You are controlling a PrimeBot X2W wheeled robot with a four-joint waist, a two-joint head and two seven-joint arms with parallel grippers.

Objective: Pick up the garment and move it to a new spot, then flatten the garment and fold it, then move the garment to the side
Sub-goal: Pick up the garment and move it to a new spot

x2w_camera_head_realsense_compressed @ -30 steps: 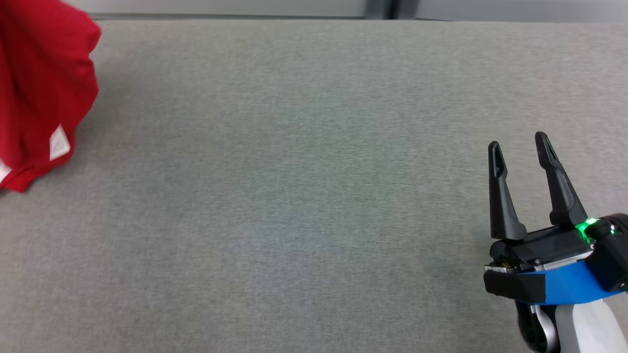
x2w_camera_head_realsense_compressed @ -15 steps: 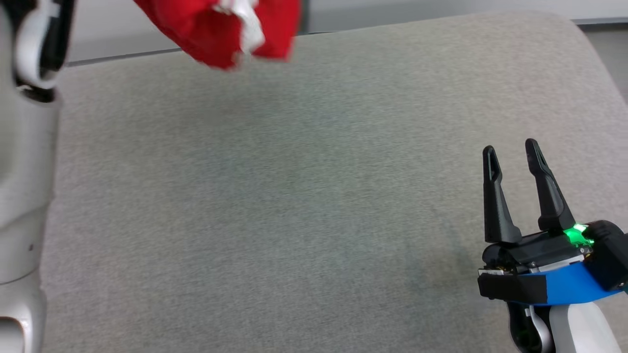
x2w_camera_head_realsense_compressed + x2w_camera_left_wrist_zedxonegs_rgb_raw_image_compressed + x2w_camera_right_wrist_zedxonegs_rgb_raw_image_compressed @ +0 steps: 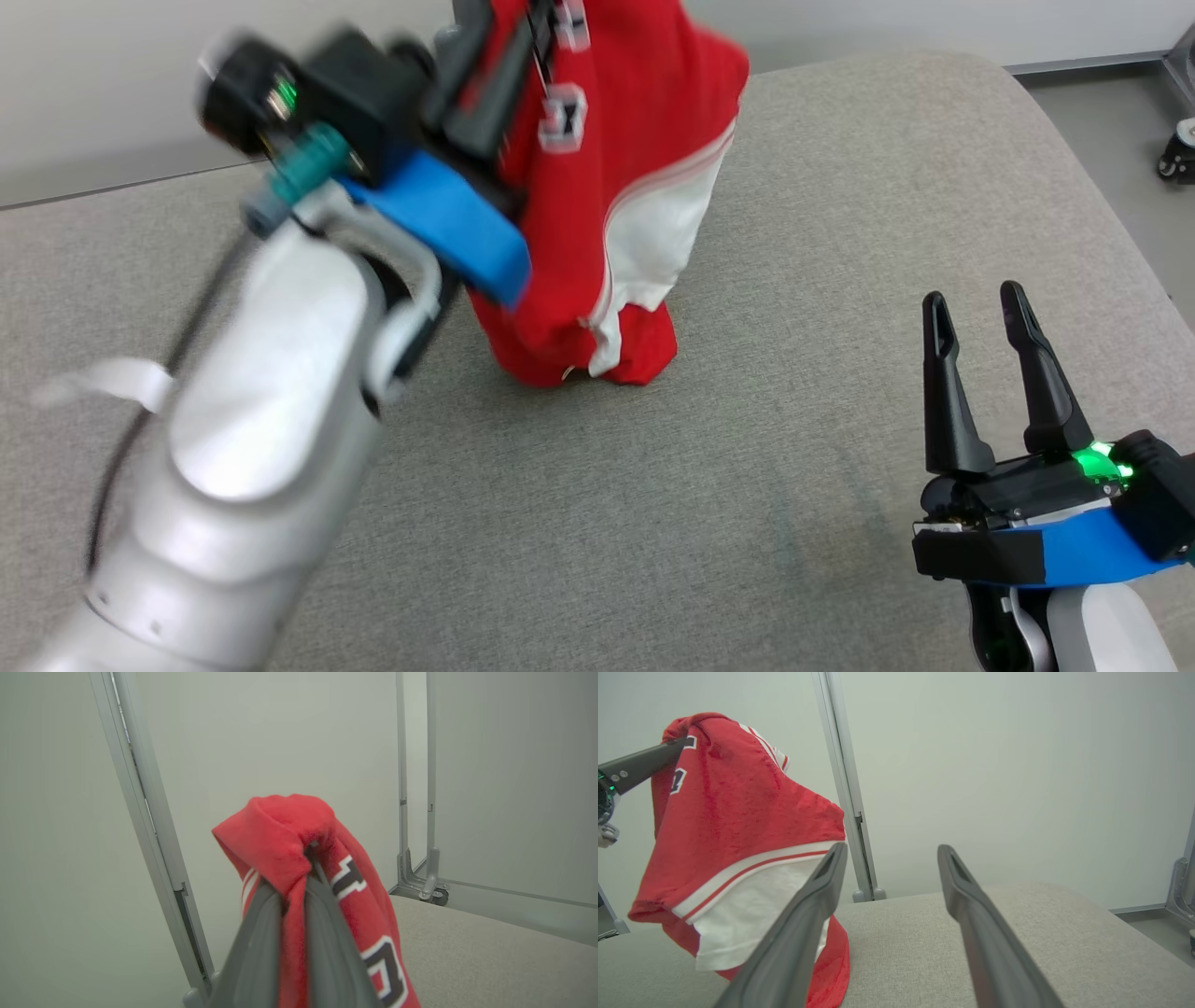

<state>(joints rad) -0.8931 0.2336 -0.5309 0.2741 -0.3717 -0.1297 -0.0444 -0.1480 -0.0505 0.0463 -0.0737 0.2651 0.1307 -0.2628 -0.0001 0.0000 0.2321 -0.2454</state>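
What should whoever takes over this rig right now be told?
Left gripper: shut on the garment, which hangs bunched, its lower end about at the table.
Right gripper: open, empty, over the table's near right.
Done: garment picked up.
To do: lay it at the new spot, flatten, fold, move aside.

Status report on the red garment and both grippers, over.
Left gripper shut on garment, lifted. Right gripper open, holding nothing. Garment hangs bunched, lower end at grey surface. Metal post behind it.
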